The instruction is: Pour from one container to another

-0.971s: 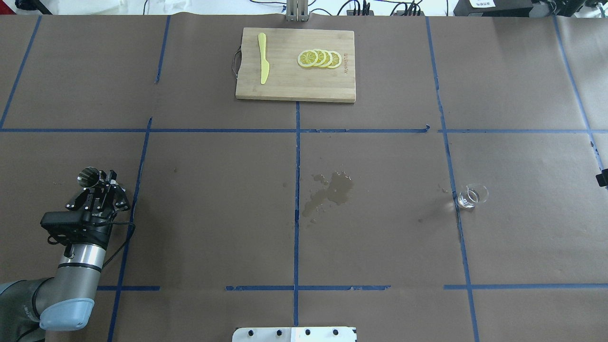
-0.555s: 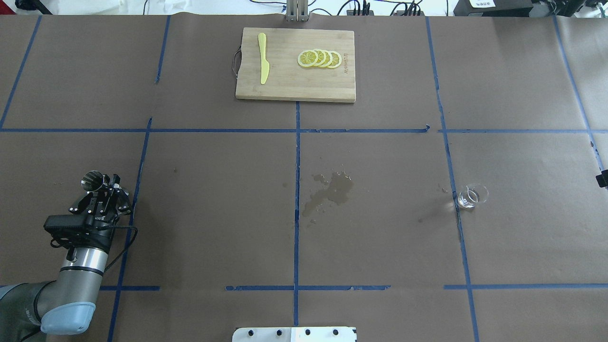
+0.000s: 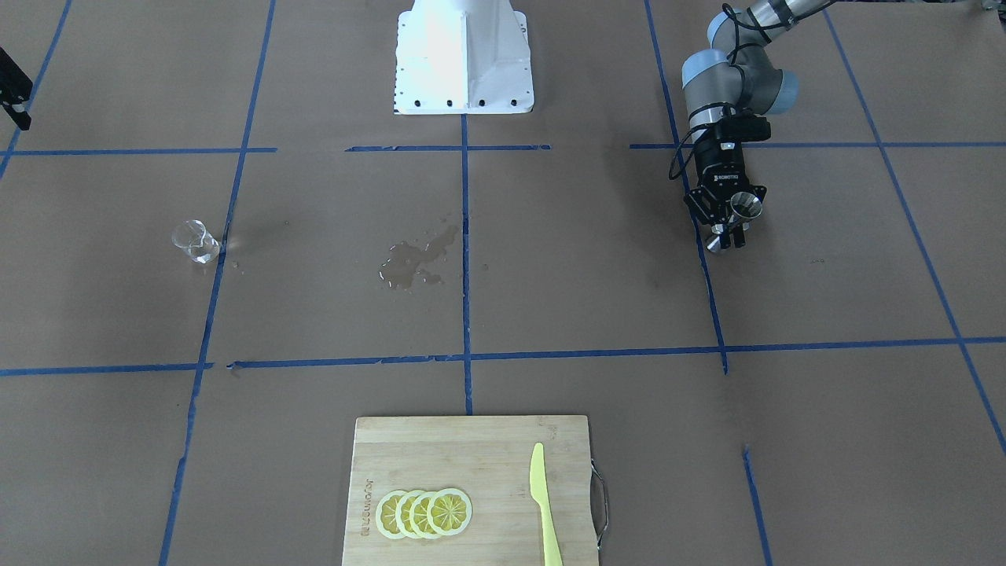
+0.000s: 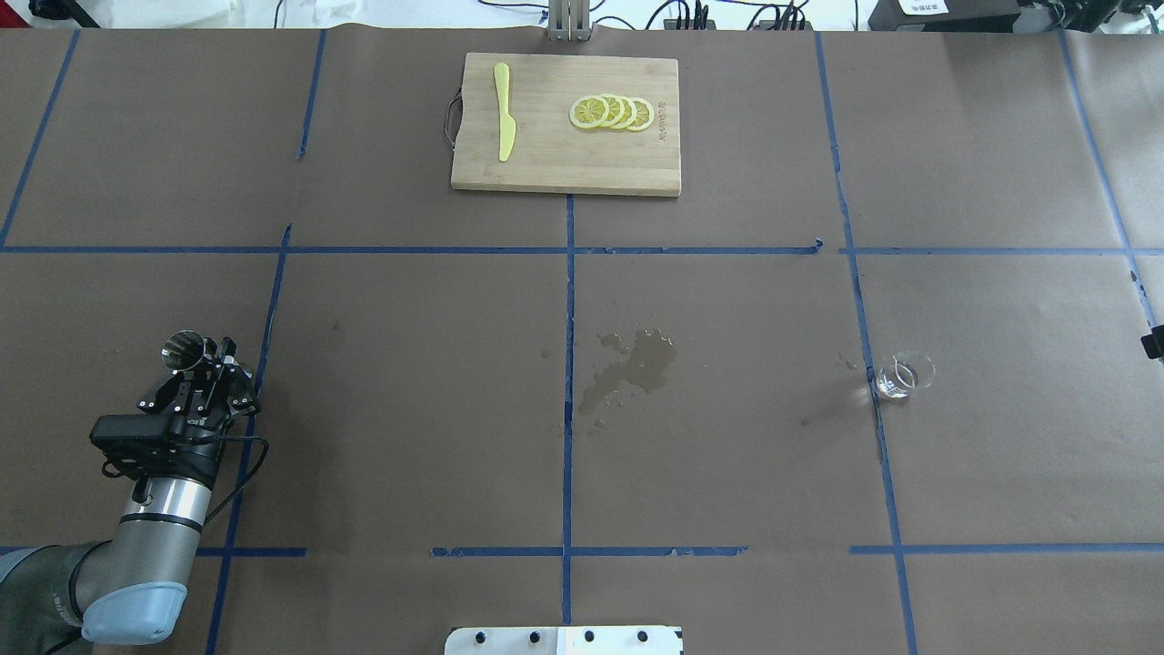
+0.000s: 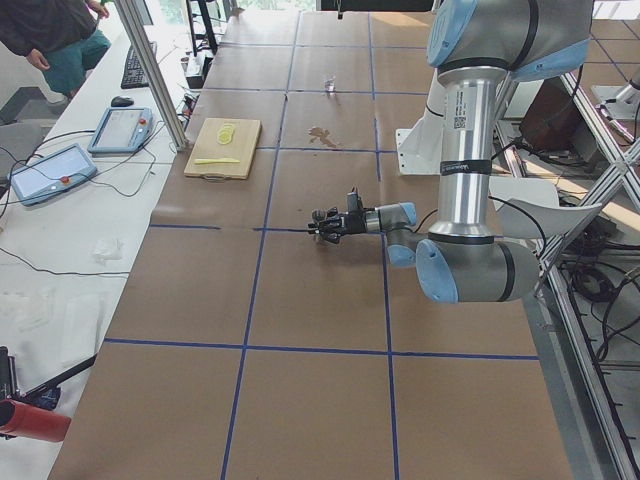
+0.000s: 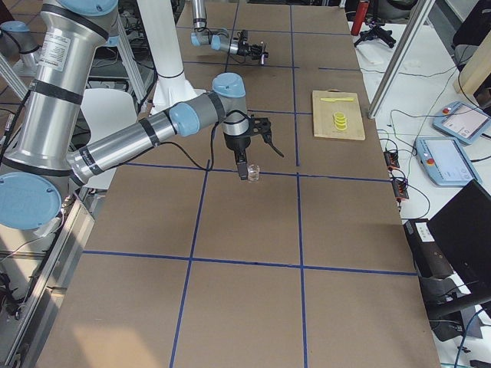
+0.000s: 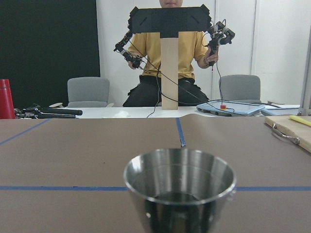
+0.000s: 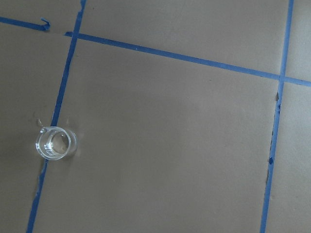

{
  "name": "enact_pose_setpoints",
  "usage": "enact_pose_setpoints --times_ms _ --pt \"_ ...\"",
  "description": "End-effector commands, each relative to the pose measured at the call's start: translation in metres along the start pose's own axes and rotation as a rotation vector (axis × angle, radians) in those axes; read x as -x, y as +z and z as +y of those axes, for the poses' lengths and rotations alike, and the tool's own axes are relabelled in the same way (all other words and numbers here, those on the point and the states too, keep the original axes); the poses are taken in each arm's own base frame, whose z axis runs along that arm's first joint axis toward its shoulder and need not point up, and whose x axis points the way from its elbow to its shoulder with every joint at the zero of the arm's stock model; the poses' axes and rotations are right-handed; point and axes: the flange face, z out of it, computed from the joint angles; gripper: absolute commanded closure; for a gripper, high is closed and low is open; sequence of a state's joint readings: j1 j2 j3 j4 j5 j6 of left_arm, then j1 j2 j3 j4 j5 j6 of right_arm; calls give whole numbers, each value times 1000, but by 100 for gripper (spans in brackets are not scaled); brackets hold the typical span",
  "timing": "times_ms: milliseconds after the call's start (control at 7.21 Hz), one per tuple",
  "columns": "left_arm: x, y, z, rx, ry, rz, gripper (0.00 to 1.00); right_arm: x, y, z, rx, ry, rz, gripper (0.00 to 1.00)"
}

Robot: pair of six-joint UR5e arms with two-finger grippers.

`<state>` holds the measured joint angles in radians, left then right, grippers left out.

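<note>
The shiny steel jigger [image 4: 182, 350] hangs tilted just over the table at the near left, and my left gripper [image 4: 205, 362] is shut on its waist. In the front-facing view the jigger [image 3: 744, 207] sits between the black fingers. Its open cone [image 7: 180, 187] fills the bottom of the left wrist view. The small clear glass cup [image 4: 903, 376] stands upright on the right by a blue tape line, but on the left in the front-facing view [image 3: 194, 240]. Only a black sliver of my right gripper [image 4: 1153, 344] shows at the table's right edge, but the right view shows it wide open.
A wet spill [image 4: 632, 364] stains the paper at the table's middle. At the far side lies a wooden cutting board [image 4: 555, 168] with a yellow knife [image 4: 503, 111] and lemon slices [image 4: 611, 112]. A seated person [image 7: 167, 53] faces the table beyond its edge.
My left gripper has drawn back toward the robot's base and slightly right, carrying the jigger with it. The glass cup has not moved.
</note>
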<state>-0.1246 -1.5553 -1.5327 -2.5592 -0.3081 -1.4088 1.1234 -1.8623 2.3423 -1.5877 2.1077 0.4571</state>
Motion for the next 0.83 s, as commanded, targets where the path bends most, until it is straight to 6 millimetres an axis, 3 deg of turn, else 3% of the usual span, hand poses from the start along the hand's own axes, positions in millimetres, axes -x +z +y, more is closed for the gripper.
enact_pose_setpoints --times_ms 0,416,555,694 --pt "-1 -1 1 3 8 2 53 0 0 0 -1 1 0 0" --pt "-1 -2 1 5 8 4 39 0 0 0 -1 -1 0 0" --pt "-1 -2 2 7 10 4 0 0 0 0 -1 -1 0 0" --pt "-2 -2 2 13 8 5 0 0 0 0 -1 -1 0 0"
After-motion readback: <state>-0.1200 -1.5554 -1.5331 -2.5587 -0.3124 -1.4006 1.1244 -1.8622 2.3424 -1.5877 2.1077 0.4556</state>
